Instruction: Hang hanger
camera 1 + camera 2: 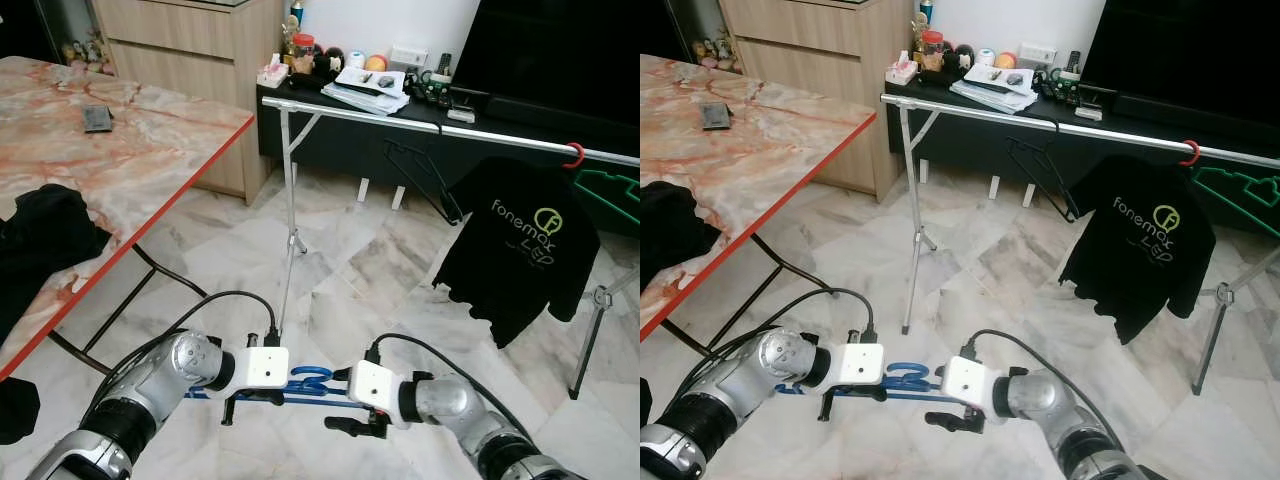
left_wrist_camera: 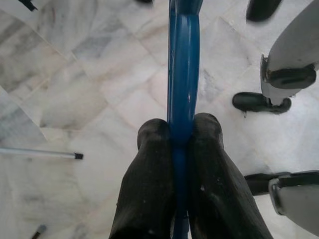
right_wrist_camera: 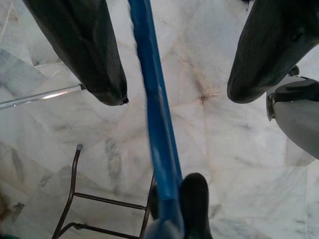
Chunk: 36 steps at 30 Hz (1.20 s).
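I hold a blue hanger low over the marble floor, between my two grippers. My left gripper is shut on its blue bar, fingers pressed to both sides. My right gripper is open, and the bar passes between its spread fingers without touching them. Ahead stands a silver clothes rail. An empty black hanger hangs on it. Further right, a black T-shirt hangs from a red hook.
A marble table with a red edge stands at the left, with black cloth and a dark remote on it. The rail's leg stands ahead. Behind are a cluttered black console and a wooden cabinet.
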Tool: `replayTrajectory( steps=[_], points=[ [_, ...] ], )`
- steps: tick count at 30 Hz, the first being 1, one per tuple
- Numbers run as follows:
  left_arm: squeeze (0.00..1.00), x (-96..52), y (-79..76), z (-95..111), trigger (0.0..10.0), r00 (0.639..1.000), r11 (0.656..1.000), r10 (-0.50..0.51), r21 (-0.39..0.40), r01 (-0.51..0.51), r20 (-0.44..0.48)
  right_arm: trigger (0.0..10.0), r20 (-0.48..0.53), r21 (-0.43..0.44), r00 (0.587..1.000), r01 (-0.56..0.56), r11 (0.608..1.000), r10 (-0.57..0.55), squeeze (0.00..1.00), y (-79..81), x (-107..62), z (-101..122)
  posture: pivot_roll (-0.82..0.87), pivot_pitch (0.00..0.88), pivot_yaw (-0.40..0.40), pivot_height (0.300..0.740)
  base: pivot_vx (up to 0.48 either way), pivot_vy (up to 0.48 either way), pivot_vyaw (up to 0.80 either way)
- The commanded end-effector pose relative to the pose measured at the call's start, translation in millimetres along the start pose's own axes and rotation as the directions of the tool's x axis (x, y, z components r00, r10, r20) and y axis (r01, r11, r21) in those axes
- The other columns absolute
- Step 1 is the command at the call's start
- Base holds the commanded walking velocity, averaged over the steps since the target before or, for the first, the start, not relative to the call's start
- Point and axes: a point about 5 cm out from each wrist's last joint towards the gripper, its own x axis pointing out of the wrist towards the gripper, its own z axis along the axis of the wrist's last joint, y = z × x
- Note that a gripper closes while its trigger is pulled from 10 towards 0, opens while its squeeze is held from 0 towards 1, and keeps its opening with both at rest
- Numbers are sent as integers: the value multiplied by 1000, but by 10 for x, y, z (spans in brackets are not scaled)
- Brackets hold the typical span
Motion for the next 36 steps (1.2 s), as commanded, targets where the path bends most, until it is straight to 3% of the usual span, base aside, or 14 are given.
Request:
replayTrajectory(
  steps=[1, 12, 13, 14, 15, 24, 36],
  points=[
    [0, 17, 22, 75, 10000, 1000, 1000, -10, 23, 10, 15, 10000, -40, -2, 999, -19, 1000, 19, 0, 54, 6, -65, 51, 77, -105, 740, 0, 0, 0],
    [0, 29, 9, 109, 10000, 1000, 999, -16, 33, 15, 24, 9765, -81, -34, 994, 65, 997, -67, 0, 46, 10, -116, 50, 77, -107, 740, 0, 0, 0],
    [0, 32, 8, 110, 10000, 1000, 999, -17, 34, 16, 24, 2980, -78, -31, 994, 72, 997, -74, 0, 43, 9, -116, 49, 76, -107, 740, 0, 0, 0],
    [0, 39, 5, 116, 10000, 1000, 999, -18, 35, 18, 25, 588, -71, -18, 994, 87, 996, -88, 0, 34, 6, -115, 48, 76, -107, 740, 0, 0, 0],
    [0, 44, 5, 120, 10000, 999, 999, -19, 36, 18, 26, 0, -69, -13, 993, 91, 996, -92, 0, 32, 5, -115, 49, 77, -106, 740, 0, 0, 0],
    [0, 56, -4, 137, 10000, 999, 999, -27, 39, 26, 31, 0, -42, 44, 992, 122, 992, -120, 0, 17, 13, -100, 55, 78, -103, 740, 0, 0, 0],
    [0, 68, -7, 188, 10000, 998, 997, -38, 66, 35, 51, 0, -1, 185, 994, 106, 977, -108, 0, 46, 30, -109, 63, 79, -105, 740, 0, 0, 0]
  ],
)
